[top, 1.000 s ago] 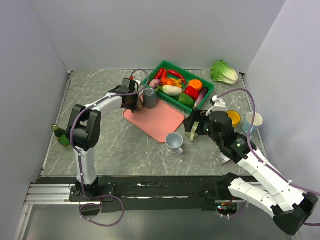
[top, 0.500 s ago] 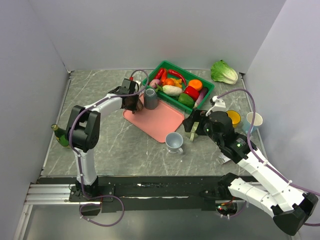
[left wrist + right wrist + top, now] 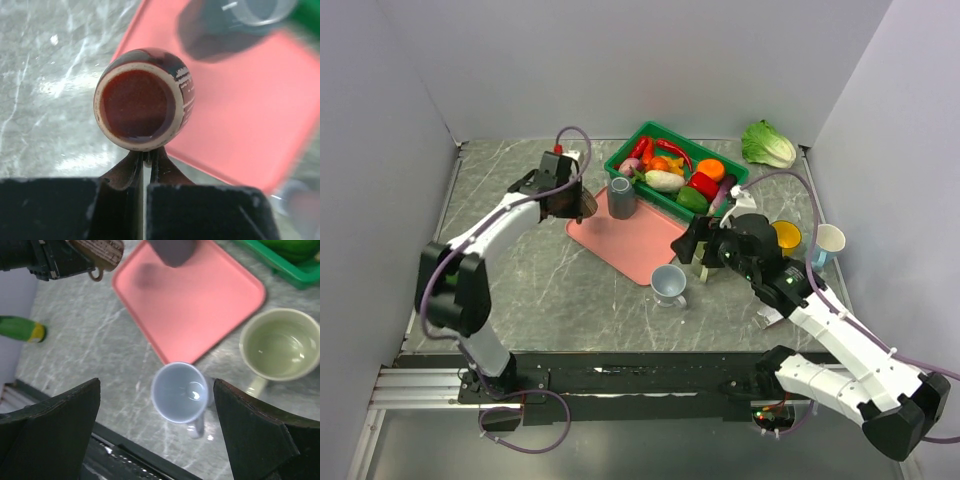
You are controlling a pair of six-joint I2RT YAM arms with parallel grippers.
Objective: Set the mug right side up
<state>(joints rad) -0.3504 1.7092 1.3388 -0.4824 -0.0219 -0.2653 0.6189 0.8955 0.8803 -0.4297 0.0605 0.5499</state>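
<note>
Left pincer [image 3: 146, 165] clamped tight on handle of brown mug [image 3: 142, 105]. Mug in air, tilted upside down, base facing wrist camera, over left edge of pink tray [image 3: 640, 245]. Grey cup [image 3: 621, 197] on tray's far corner. Right pincer [image 3: 703, 252] spread wide, holding nothing, above pale blue mug [image 3: 669, 284] upright on tabletop [image 3: 520, 280].

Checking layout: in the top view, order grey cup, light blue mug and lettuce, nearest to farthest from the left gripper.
1. Grey cup, just right of the left gripper.
2. Light blue mug, front centre.
3. Lettuce, far right corner.
</note>
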